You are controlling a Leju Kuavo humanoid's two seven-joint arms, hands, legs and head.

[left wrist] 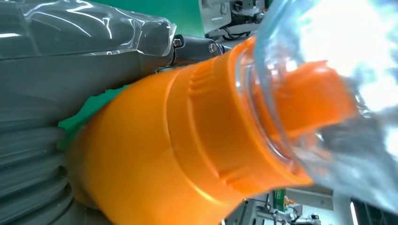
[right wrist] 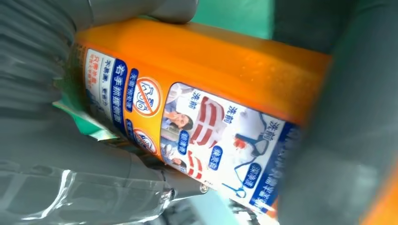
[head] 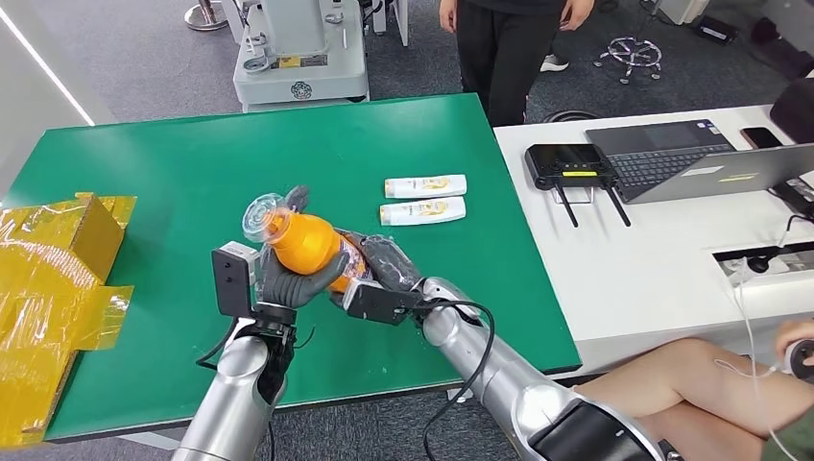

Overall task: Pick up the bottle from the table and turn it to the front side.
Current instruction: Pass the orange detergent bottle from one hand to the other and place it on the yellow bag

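Note:
An orange bottle (head: 305, 242) with a clear plastic cap (head: 260, 215) is lifted above the green table (head: 182, 173), tilted with its cap toward the far left. My left hand (head: 296, 280) grips the bottle's shoulder from below. My right hand (head: 384, 261) holds its lower body. The left wrist view is close on the orange shoulder (left wrist: 178, 154) and the clear cap (left wrist: 338, 93). Up close in the right wrist view is the bottle's label (right wrist: 197, 126), with blue and white printed panels, between the grey fingers (right wrist: 338, 131).
Two white and yellow tubes (head: 424, 198) lie side by side on the table beyond the bottle. A yellow taped box (head: 48, 279) sits at the table's left edge. A white desk (head: 662, 240) with a laptop stands on the right. People stand and sit nearby.

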